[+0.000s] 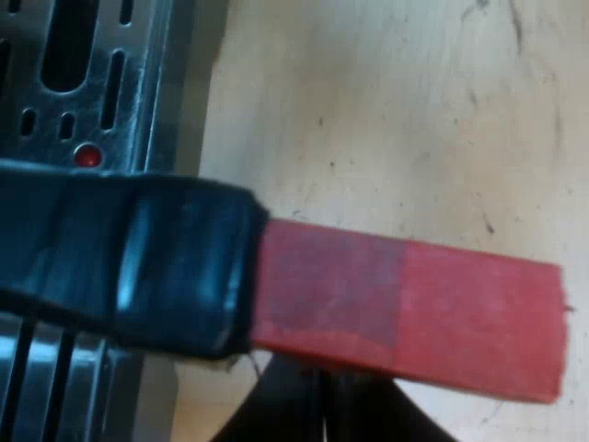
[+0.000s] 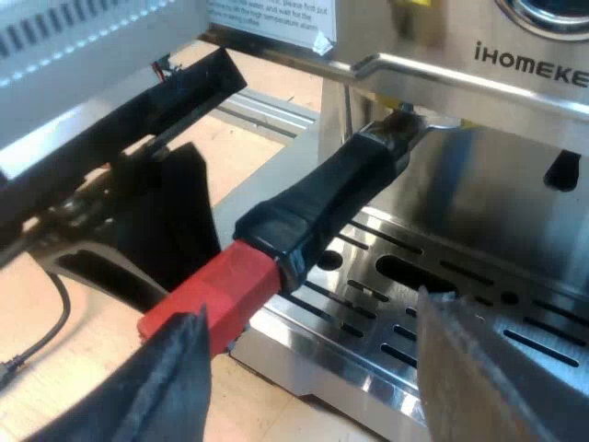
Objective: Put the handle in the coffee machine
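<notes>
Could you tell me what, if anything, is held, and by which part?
Nothing in the open right tool; the left tool's hold on the red-ended black handle cannot be told.

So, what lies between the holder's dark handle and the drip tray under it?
Nothing that I can see: the stretch is bare. The right wrist view shows the handle slanting free above the slotted drip tray.
</notes>
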You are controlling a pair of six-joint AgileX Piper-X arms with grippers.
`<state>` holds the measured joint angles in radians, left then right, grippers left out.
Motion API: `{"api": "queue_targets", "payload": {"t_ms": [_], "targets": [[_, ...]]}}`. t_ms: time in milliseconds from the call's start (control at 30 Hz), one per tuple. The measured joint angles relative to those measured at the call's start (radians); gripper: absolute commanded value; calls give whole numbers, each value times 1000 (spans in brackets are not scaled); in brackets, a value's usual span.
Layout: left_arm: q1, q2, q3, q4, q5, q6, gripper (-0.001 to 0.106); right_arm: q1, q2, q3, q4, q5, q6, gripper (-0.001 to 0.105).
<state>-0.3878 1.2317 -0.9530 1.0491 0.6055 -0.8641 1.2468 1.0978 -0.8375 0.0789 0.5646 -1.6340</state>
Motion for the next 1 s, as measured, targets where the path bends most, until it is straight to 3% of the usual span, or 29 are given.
{"api": "queue_targets", "payload": {"t_ms": [267,400,600,867,1000], "targets": [[-7,-6,3,-63,7,-105,1,0,0,-2,16,-2,43,52],[-13,-4,-10,-58,3,-124,1,0,0,-2,27,-2,45,52],[9,-4,-18,-21,0,-124,1,0,0,-2,37,-2,49,52],[68,-2,-31,55,68,-98,1,0,0,-2,63,-7,49,52],[139,8,-48,99,29,-8,1,0,0,-2,70,-6,49,52]]}}
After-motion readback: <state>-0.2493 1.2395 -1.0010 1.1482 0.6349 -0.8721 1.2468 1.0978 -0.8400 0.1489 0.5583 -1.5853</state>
